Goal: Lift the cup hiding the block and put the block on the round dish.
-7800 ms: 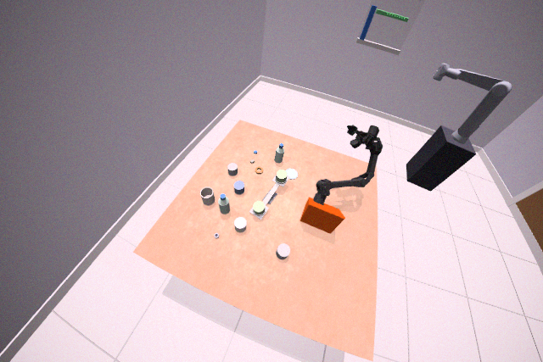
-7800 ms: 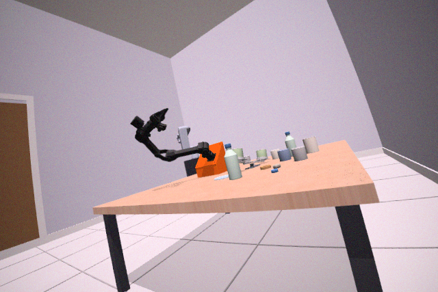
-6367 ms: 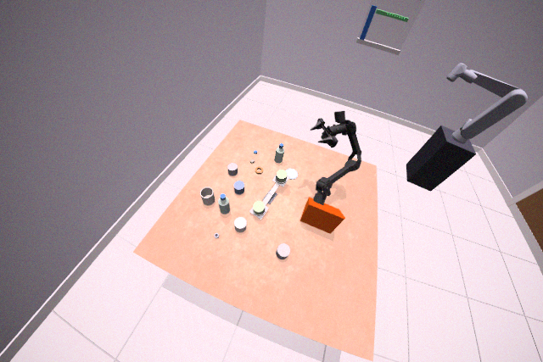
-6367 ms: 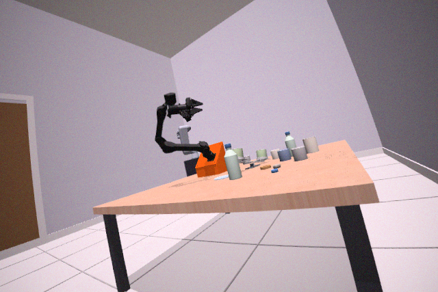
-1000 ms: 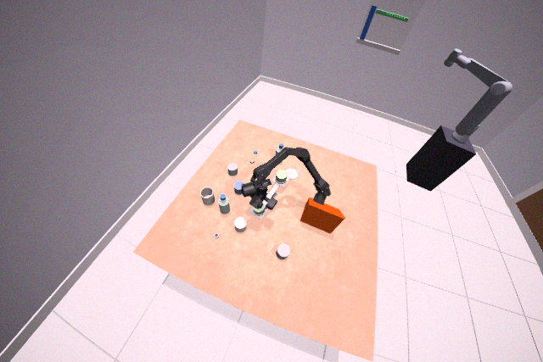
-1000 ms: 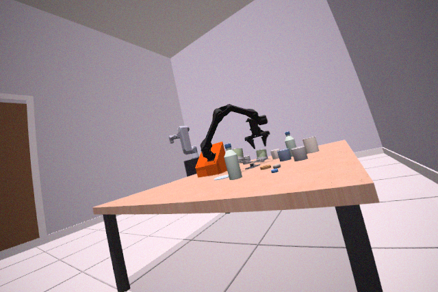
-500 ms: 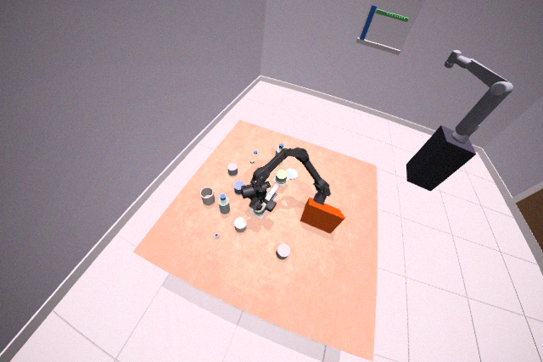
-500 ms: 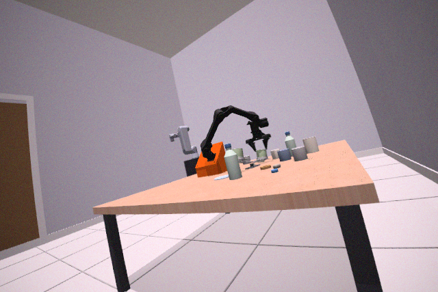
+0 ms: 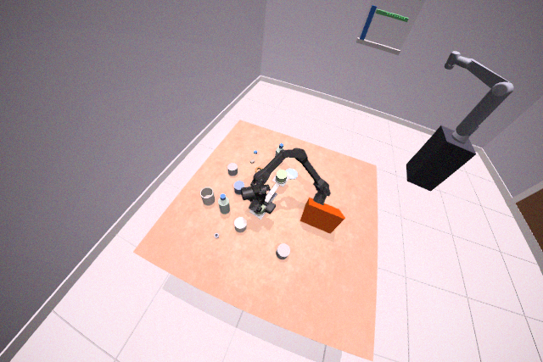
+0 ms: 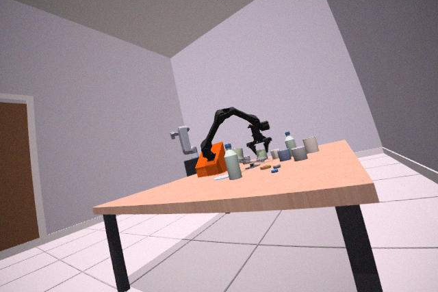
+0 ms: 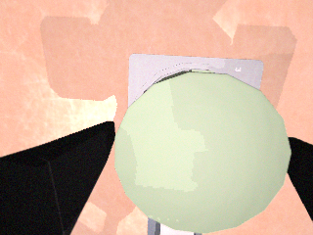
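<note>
High top, low exterior, close wrist

Peach wooden table (image 10: 318, 182) on black legs, carrying orange box (image 10: 211, 165), 2 bottles, several cups
</note>
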Robot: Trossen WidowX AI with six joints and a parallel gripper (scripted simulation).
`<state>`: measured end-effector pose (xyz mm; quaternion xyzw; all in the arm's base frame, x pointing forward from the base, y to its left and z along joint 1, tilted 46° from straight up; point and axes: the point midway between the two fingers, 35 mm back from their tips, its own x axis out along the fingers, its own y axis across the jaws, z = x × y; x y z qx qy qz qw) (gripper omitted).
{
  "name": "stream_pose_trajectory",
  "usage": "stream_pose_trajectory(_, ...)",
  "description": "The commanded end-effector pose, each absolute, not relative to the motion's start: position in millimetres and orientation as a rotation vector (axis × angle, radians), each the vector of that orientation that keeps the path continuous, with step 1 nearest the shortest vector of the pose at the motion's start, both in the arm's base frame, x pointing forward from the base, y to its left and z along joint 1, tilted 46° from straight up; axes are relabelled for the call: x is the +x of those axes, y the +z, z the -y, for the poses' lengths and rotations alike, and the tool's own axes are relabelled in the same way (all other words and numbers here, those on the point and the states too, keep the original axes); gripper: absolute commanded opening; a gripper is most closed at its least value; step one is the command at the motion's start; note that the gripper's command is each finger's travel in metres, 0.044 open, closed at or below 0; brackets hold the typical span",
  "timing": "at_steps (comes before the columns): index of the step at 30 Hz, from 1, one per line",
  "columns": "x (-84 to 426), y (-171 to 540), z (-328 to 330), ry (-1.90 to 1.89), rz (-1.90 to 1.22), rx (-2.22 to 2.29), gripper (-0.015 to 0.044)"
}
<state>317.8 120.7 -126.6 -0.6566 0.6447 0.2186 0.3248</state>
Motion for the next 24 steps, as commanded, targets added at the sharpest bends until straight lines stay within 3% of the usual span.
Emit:
stream_pose_trajectory(1, 317.4, -132.2, -112.8, 0.571, -1.698, -1.729, 0.044)
stream_pose_trajectory(8, 317.4, -137.9, -106.2, 0.571, -1.699, -1.73, 0.044)
stream_pose_trajectory(12, 317.4, -137.9, -106.2, 0.571, -1.699, -1.73, 0.0335)
stream_pose_trajectory(18, 317.4, -137.9, -106.2, 0.571, -1.699, -1.73, 0.0295)
stream_pose_trajectory(24, 317.7, -136.1, -108.7, 0.571, -1.698, -1.729, 0.0138)
